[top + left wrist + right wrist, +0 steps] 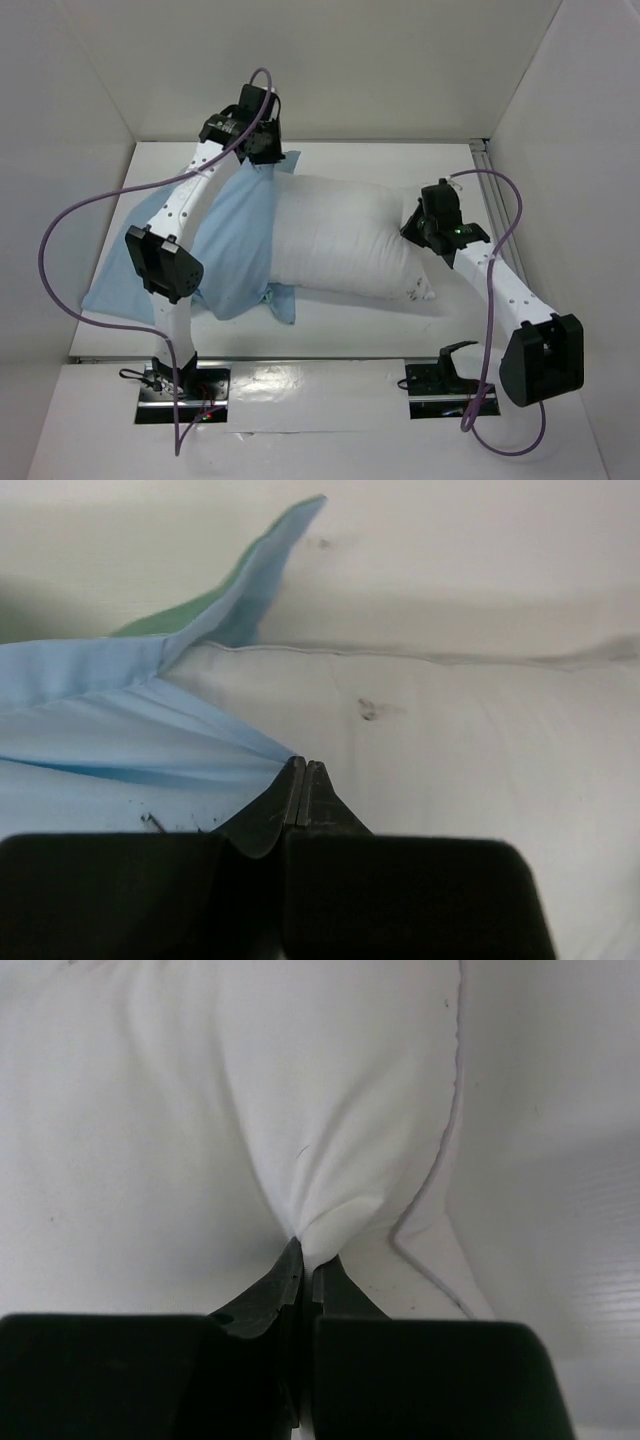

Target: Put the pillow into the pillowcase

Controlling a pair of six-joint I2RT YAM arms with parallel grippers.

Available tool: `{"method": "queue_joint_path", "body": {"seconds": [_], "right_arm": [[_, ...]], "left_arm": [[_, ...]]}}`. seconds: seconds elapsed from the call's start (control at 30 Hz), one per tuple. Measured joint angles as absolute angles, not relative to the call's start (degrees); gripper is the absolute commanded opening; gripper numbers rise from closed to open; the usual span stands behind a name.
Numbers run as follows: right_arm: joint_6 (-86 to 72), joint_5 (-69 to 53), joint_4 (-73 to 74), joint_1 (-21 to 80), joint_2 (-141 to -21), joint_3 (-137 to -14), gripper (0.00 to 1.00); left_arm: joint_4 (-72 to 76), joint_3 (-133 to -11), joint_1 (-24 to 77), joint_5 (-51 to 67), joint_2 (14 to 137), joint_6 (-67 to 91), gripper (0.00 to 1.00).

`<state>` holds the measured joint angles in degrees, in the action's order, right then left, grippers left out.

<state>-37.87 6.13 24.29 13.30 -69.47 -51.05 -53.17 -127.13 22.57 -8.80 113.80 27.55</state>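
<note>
The white pillow lies across the middle of the table, its left end inside the light blue pillowcase. My left gripper is at the far edge, shut on the rim of the pillowcase at its opening, where the blue cloth runs into the closed tips beside the pillow. At the pillow's right end, my right gripper is shut on a pinched fold of the pillow; the white fabric bunches between its fingertips.
White enclosure walls stand close on the left, back and right. An aluminium rail runs along the table's right side. Purple cables loop out from both arms. The pillowcase's closed end lies flat at the near left.
</note>
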Motion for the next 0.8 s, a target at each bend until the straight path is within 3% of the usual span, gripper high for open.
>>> {"method": "queue_joint_path", "body": {"seconds": [0.4,0.6,0.8], "right_arm": [[-35.9,8.9,27.9,29.1,-65.9,-59.8,0.00],[-35.5,9.7,28.7,30.0,-59.1,-60.3,0.00],[-37.6,10.7,28.0,34.7,-53.1,-57.8,0.00]], "left_arm": [[-51.1,-128.4,38.7,-1.2,112.9,30.6,0.00],[-46.3,-121.7,39.2,-2.8,106.2,38.3,0.00],[-46.5,-126.1,39.3,-3.3,111.0,39.2,0.00]]}}
